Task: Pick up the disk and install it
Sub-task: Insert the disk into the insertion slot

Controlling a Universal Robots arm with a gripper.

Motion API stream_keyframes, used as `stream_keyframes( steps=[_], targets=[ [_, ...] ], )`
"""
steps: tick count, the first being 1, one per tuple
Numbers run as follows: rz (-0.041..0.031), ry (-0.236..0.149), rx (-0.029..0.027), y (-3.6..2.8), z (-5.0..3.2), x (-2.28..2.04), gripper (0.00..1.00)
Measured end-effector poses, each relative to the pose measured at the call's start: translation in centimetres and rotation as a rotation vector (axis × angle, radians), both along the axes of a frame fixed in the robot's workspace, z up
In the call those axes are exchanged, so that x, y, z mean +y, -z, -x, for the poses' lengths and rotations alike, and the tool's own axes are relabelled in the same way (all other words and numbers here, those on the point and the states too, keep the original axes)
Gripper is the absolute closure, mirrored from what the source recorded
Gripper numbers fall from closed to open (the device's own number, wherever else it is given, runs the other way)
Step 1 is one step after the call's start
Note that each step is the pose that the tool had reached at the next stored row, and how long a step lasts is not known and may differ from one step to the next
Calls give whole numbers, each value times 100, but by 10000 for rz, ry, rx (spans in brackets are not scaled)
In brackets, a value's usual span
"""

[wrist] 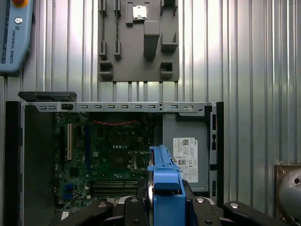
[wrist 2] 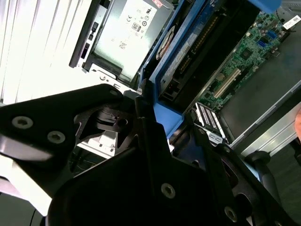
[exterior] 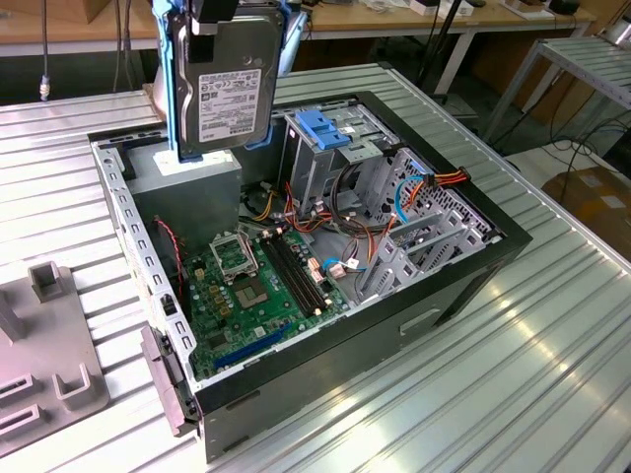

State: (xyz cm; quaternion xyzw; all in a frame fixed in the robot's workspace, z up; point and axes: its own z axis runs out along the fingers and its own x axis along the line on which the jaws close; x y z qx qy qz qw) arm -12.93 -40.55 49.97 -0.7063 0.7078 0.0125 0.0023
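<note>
Clamps the tool (exterior: 219,15) on the upper edge of the disk (exterior: 222,89), jaws closed against the blue frame. Holds it at 6 o'clock from the tool in the exterior view, upright, long axis vertical, hanging clear above the case (exterior: 444,296). Hovers over the power supply (exterior: 187,177), with the cage (exterior: 320,148) near at 4 o'clock of the disk, not touching. Shows grey metal, a white label facing outward and blue frame down both sides.
</note>
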Motion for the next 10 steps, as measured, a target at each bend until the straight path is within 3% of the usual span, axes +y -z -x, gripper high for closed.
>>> stream_keyframes(
  steps=[1, 2, 3, 10],
  targets=[
    [0, -1, 0, 0, 0, -12, 63],
    [-1, 0, -1, 1, 0, -84, 63],
    [0, 0, 0, 1, -1, -108, 63],
    [0, 0, 0, 3, -3, -195, 63]
  ],
)
